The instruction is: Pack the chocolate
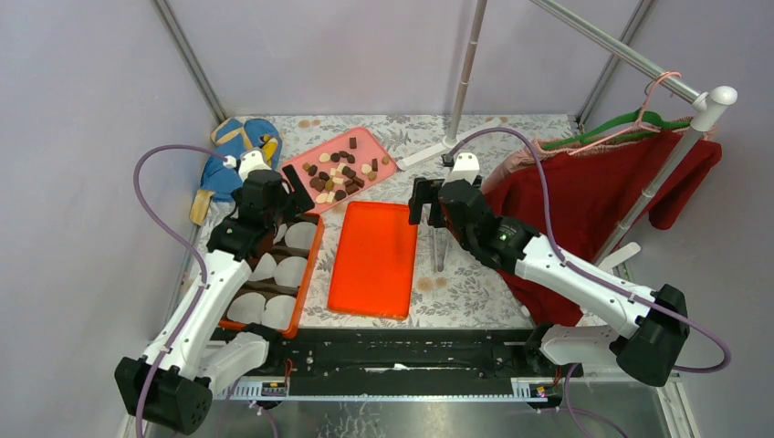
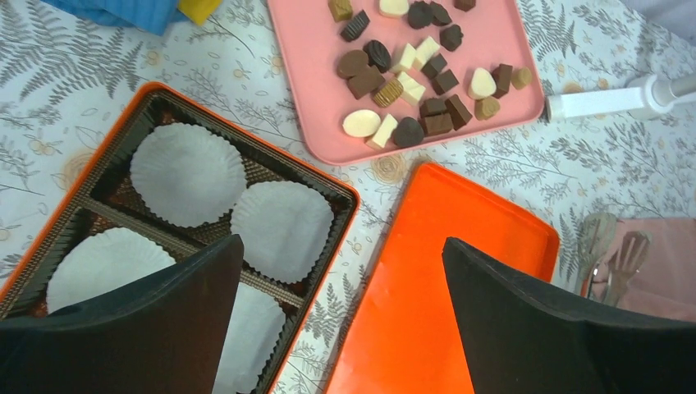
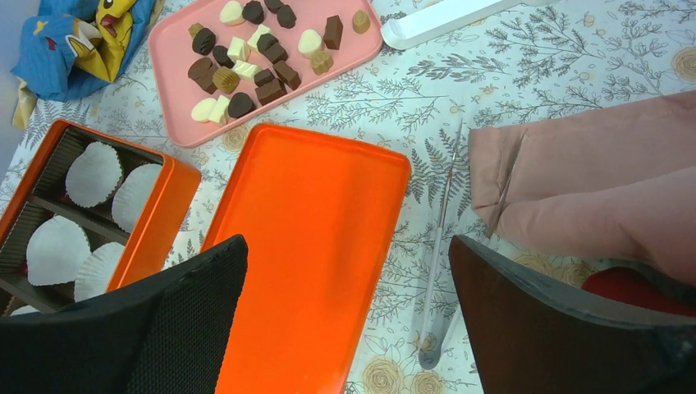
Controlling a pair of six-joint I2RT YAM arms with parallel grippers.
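Nearest, on the left of the fern-patterned worktop [image 1: 461, 292]: an orange box [image 3: 160, 222] with a dark divided insert, white paper cup liners [image 2: 187, 174] seated in its compartments. Just beside it on the right, apart by a narrow strip of worktop: a flat orange lid [image 1: 374, 260], lying rim up. Right of the lid: metal tongs [image 3: 441, 246] lying lengthwise on the worktop, next to folded pink fabric [image 3: 591, 180] and a red garment [image 1: 593, 196].

Above the far end of the box: left pincer [image 2: 341, 246], spread wide, clasping nothing and touching nothing, with the box's far corner and a corner of the lid showing between the jaws. Above the far right corner of the lid: right pincer [image 3: 346, 242], likewise spread wide and holding nothing, clear of both lid and tongs.

Farther back, between the two pincers: a pink tray [image 2: 312, 82], set at an angle, carrying the chocolate [image 2: 410, 78]. Dark brown, light brown and cream-white pieces, loose in a cluster, well apart from both pincers and from the box. Left of the tray: a blue cloth [image 3: 57, 49] with a yellow cartoon print. Right of the tray: the white foot [image 2: 603, 100] of a clothes rack.
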